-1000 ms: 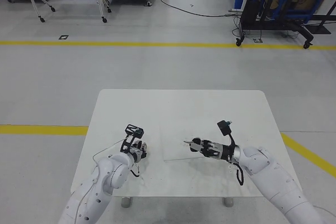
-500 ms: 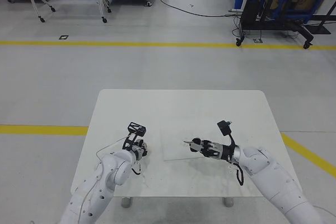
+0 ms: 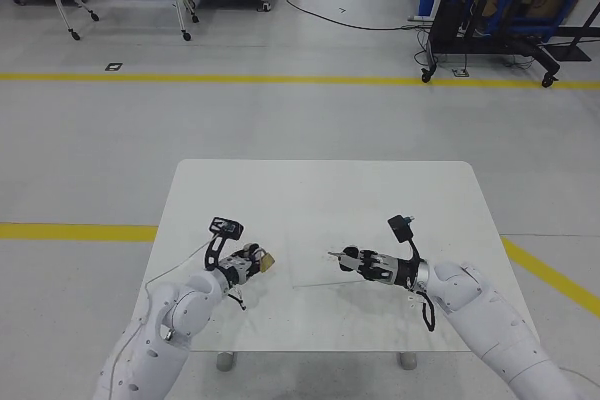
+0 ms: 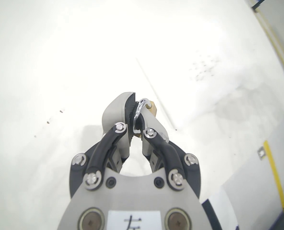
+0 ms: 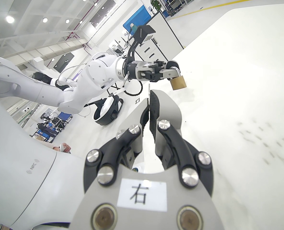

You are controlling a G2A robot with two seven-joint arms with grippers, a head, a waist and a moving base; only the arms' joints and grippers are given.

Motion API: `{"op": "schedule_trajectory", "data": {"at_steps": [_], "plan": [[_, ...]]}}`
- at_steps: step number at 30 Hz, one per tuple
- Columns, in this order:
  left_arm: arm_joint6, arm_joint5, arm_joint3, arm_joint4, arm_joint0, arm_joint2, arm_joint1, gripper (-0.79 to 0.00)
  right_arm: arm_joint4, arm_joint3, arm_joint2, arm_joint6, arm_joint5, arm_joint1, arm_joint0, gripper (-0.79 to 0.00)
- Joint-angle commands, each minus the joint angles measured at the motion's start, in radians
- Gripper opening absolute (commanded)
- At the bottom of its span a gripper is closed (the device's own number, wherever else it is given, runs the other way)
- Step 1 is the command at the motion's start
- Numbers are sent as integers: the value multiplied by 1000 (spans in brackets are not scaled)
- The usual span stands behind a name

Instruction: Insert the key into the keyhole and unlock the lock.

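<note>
Near the table (image 3: pixel 320 190) middle, we clamp the lock (image 3: pixel 267 262) by its shackle in our left gripper (image 3: pixel 252 262); at its 3 o'clock, our right gripper (image 3: pixel 346 258) pinches the key (image 3: pixel 334 256).

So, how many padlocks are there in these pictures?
1. The brass padlock hangs by its shackle from the left gripper, above the table. The right gripper holds the key, no lock. Another is unlikely to be hidden.

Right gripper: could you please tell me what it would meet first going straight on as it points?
Probably the lock in the left gripper; the right gripper, holding the key, points roughly at it, but depth is unclear.
</note>
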Motion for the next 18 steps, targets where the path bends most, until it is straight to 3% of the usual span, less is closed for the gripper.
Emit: {"op": "schedule_trajectory", "data": {"at_steps": [1, 5, 8, 18], "plan": [[-2, 0, -1, 5, 0, 0, 0, -785, 0, 0, 0, 0, 0, 0, 0, -785], [14, -10, -5, -37, 4, 3, -2, -785, 0, 0, 0, 0, 0, 0, 0, -785], [32, -96, 70, -384, -9, -17, -15, -785, 16, -23, -15, -36, 40, -7, -6, -785], [-159, -232, 445, -1040, -271, 95, -73, -785, -24, 40, -120, -227, 184, -71, 76, -785]]}}
